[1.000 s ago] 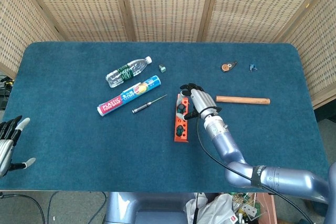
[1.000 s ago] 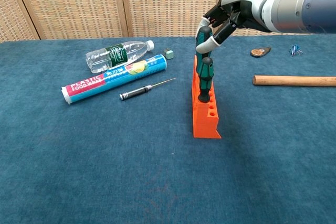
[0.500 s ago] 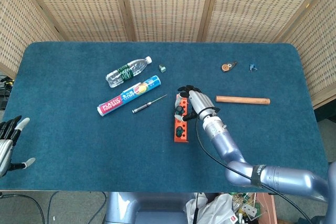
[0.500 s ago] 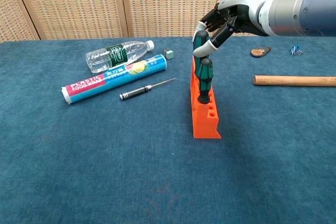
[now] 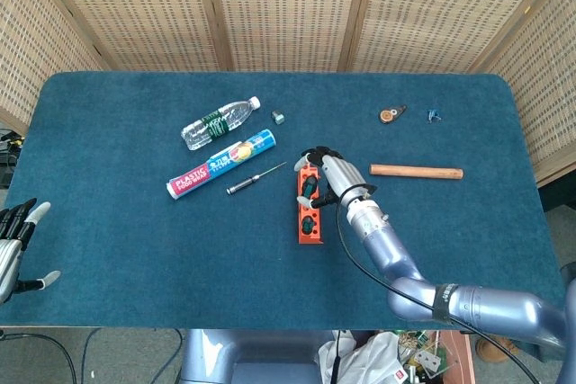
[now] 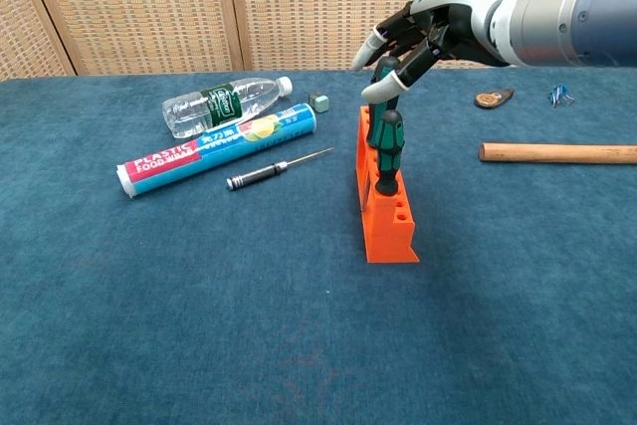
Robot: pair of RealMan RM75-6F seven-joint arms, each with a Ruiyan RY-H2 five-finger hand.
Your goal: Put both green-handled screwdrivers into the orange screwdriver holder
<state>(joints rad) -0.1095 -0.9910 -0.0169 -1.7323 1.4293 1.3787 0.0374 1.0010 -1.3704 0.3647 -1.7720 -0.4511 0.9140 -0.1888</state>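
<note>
Green rear screwdriver [image 6: 382, 72] half-hidden behind right robot hand [image 6: 423, 35].

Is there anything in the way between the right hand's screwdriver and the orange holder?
Nothing visible blocks it. The right hand is at the top of the rear green-handled screwdriver, directly above the orange holder. The other green-handled screwdriver already stands in a slot just in front, close beside it but not across its path.

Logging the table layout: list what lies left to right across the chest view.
Plastic wrap box → water bottle → black screwdriver → orange screwdriver holder → wooden handle.
</note>
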